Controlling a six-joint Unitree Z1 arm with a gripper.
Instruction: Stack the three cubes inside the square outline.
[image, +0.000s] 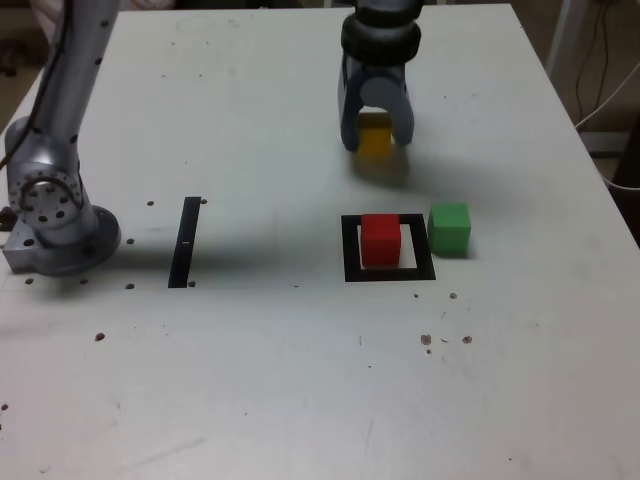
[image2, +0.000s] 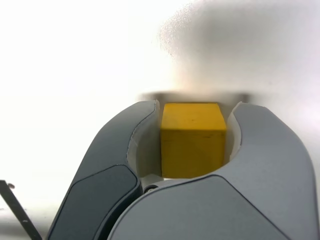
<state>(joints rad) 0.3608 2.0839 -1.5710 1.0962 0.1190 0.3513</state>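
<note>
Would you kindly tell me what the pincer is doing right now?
Pincer: shut on the yellow cube, gripped on both sides.

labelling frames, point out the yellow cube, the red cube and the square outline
yellow cube (image2: 192, 147): wrist view, front face
red cube (image: 380, 241): exterior view, front face
square outline (image: 351, 250): exterior view, left black bar

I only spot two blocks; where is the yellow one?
The yellow cube sits between the end effector's jaws, behind the square outline holding the red cube.
</note>
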